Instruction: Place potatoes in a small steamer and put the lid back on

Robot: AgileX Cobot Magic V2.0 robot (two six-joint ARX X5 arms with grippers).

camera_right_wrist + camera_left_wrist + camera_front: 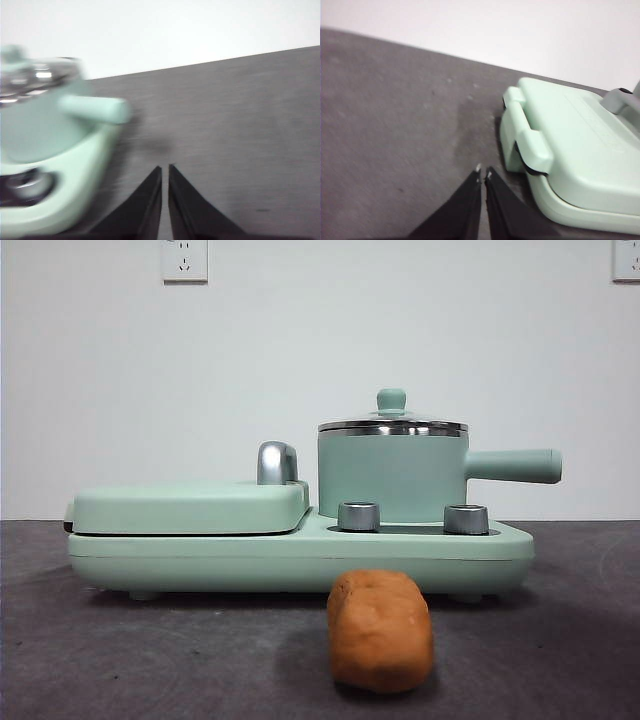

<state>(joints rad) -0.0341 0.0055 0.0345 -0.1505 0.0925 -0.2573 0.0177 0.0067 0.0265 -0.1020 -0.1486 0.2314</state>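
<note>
The orange-brown potato (381, 630) lies on the dark table in front of the mint-green cooker base. The small steamer (392, 478) stands on the base's right half, its straight handle (512, 465) pointing right. The glass lid (392, 424) with its mint knob sits on the pot. The steamer also shows, blurred, in the right wrist view (40, 120). My left gripper (483, 172) is shut and empty above the table beside the griddle's end. My right gripper (165, 169) is shut and empty above the table beside the steamer's handle. Neither arm shows in the front view.
The flat mint-green griddle plate (190, 506) with its chrome handle (276, 462) covers the base's left half; it shows in the left wrist view (575, 155). Two steel knobs (359, 516) stand on the base (300, 558) before the pot. A white wall is behind.
</note>
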